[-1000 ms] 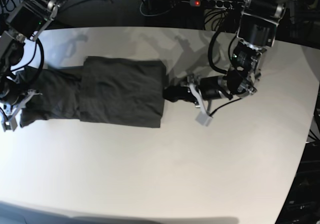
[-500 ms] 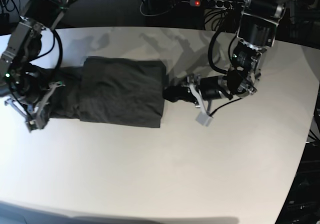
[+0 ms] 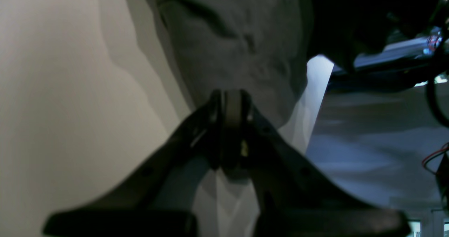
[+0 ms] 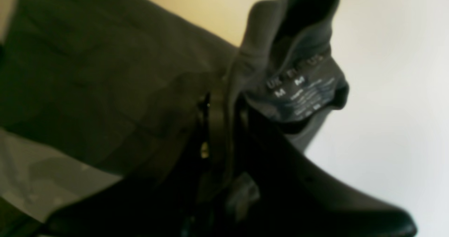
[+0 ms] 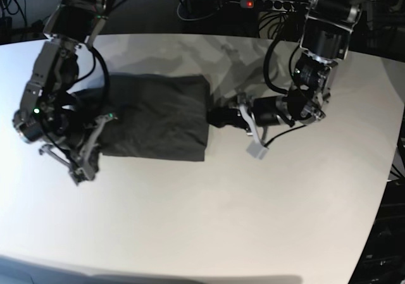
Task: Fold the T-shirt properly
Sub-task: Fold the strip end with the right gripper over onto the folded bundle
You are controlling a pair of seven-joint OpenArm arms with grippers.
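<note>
Two end effectors, both clamped on the T-shirt (image 5: 155,116), which lies dark grey and partly folded on the white table (image 5: 209,214). My left end effector (image 3: 229,102) pinches the cloth's edge low at the table surface, jaws pressed together on the fabric. My right end effector (image 4: 219,114) grips a bunched fold at the other end, lifted off the table, with the printed neck label (image 4: 298,93) just beside the jaws. Wrinkled cloth spreads flat between my arms.
</note>
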